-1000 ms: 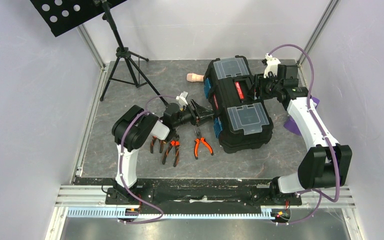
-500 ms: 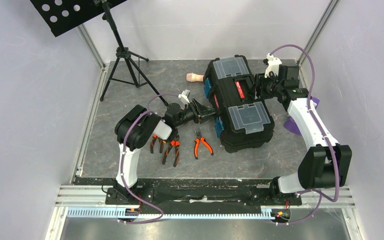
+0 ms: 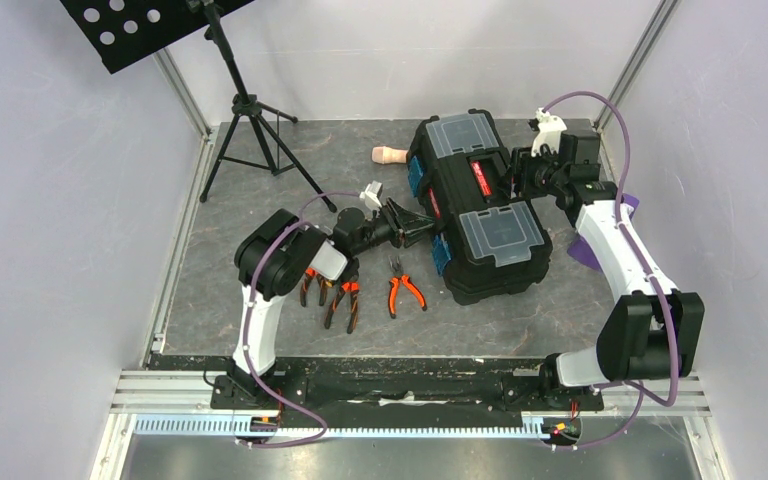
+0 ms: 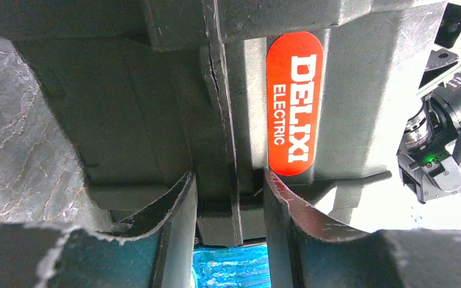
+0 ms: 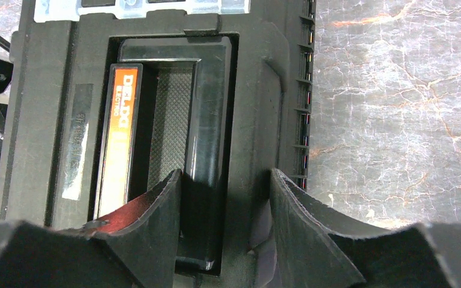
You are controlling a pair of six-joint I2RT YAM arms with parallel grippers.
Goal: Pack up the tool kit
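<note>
The black toolbox lies shut at the back right, with two clear-lidded compartments and a red-labelled handle. My left gripper is at its front side between the blue latches. In the left wrist view its jaws stand apart either side of the lid seam, next to a red label. My right gripper is at the back. In the right wrist view one finger sits in the handle recess and the other outside the back wall. Orange pliers and darker pliers lie on the table. No screwdrivers show.
A beige cylindrical handle lies left of the toolbox's far end. A purple object lies under my right arm. A black tripod with a perforated plate stands at the back left. Metal frame rails border the table.
My left gripper has pushed right, up to the toolbox's front side. The toolbox's near end has shifted slightly right. The right gripper moved a little with it.
</note>
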